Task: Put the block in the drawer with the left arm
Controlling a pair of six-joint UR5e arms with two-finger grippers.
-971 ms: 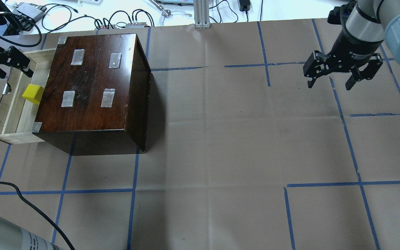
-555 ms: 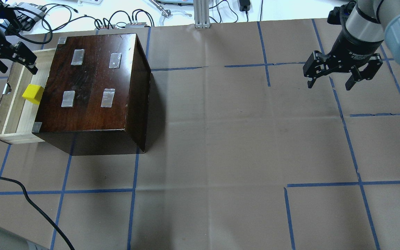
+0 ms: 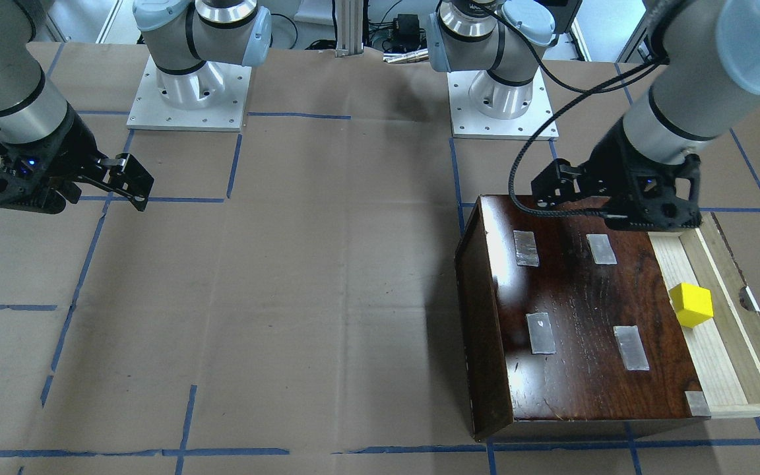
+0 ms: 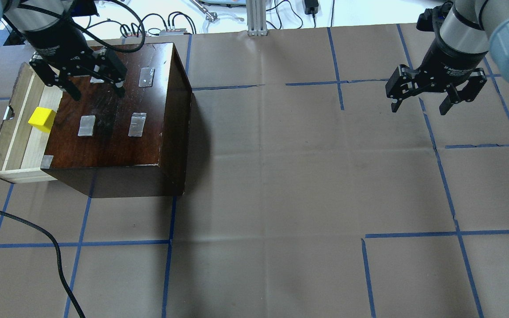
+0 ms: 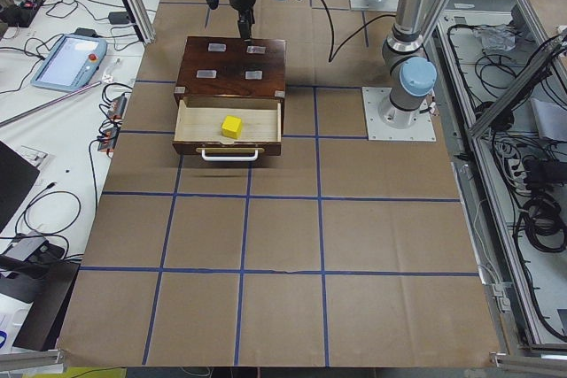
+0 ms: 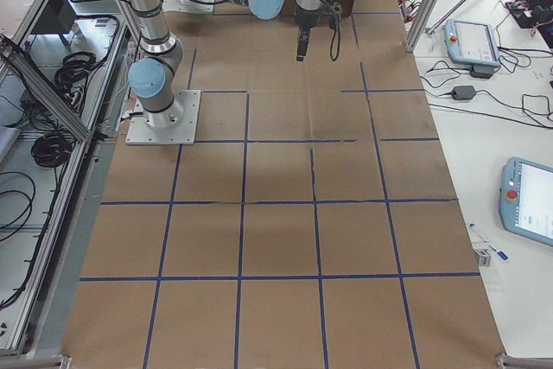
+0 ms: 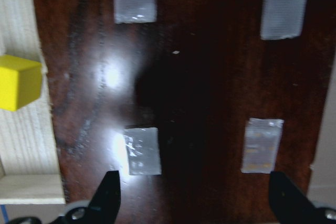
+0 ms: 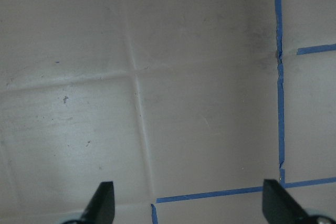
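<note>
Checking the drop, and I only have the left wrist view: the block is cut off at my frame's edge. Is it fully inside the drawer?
Observer: Yes, the block sits wholly on the drawer floor, next to the box.
Operator: Drawer open?
Observer: Pulled well out; its front handle shows from the left side.
Operator: Right arm?
Observer: The right gripper hangs over the table, fingers open, far from the box.

You see the surface (image 4: 281, 176) under brown paper (image 4: 307, 274) gridded with blue tape (image 4: 413, 234); the dark wooden box (image 4: 108, 141) stands on it.
</note>
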